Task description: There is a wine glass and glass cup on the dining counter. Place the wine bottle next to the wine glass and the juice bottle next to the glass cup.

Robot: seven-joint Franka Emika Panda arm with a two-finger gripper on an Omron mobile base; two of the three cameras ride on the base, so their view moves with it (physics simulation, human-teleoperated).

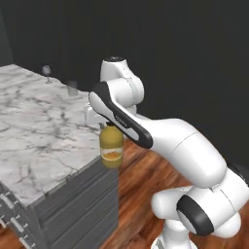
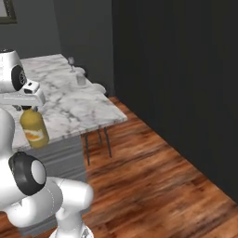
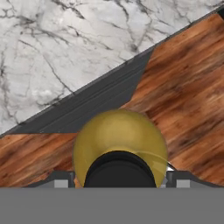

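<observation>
The squat yellow-orange juice bottle with black cap and white-orange label (image 1: 111,147) hangs upright from the gripper (image 1: 108,125), held by its capped neck, off the near edge of the broad white grey-veined marble tabletop (image 1: 34,126) and above the brown wooden floor (image 1: 146,180); its base sits above the level of the slab top. In the hand view the black cap and rounded yellow shoulders lie directly under the hand, the slab edge running diagonally above them. The fingers appear pinched on the neck just under the cap, though the contact itself is hidden by the hand. Far back on the tabletop stand the small clear stemmed wine glass (image 1: 47,72) and, just beside it toward the arm, the short clear straight-sided glass cup (image 1: 72,88), well apart from the bottle. Handling judgement: the bottle looks rigid, smooth and probably fairly heavy if full; a neck grip lets the body swing, so the cap's lip is what stops slippage. The bottle is already high enough to clear the slab edge when travelling inward. The glass cup looks light and fragile and could tip at a nudge, so the bottle should be set beside it, not against it.
</observation>
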